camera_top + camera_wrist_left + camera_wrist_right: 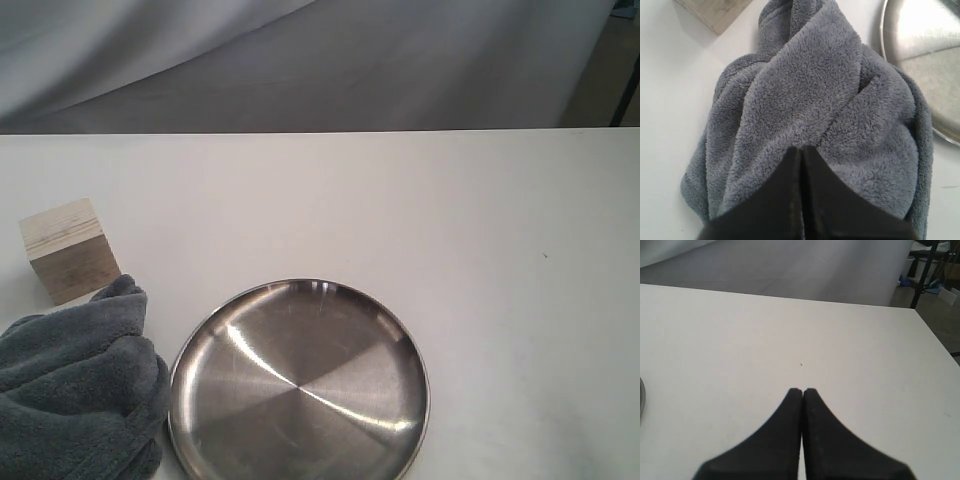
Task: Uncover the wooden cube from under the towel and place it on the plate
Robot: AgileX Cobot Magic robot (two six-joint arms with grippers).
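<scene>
The wooden cube (65, 250) stands uncovered on the white table at the far left, and one corner of the cube (715, 12) shows in the left wrist view. The blue-grey towel (75, 390) lies bunched just in front of it, touching its near side. My left gripper (802, 148) is shut, and the folds of the towel (815, 100) lie well below its tips. The steel plate (300, 385) sits empty to the right of the towel, with its rim (925, 50) close to the cloth. My right gripper (803, 389) is shut on nothing above bare table. Neither gripper shows in the exterior view.
The table's far edge (320, 131) runs in front of a grey backdrop. A sliver of the plate's rim (641, 395) shows in the right wrist view. The table's right edge (935, 340) borders the floor, where dark stand legs (922, 270) rise.
</scene>
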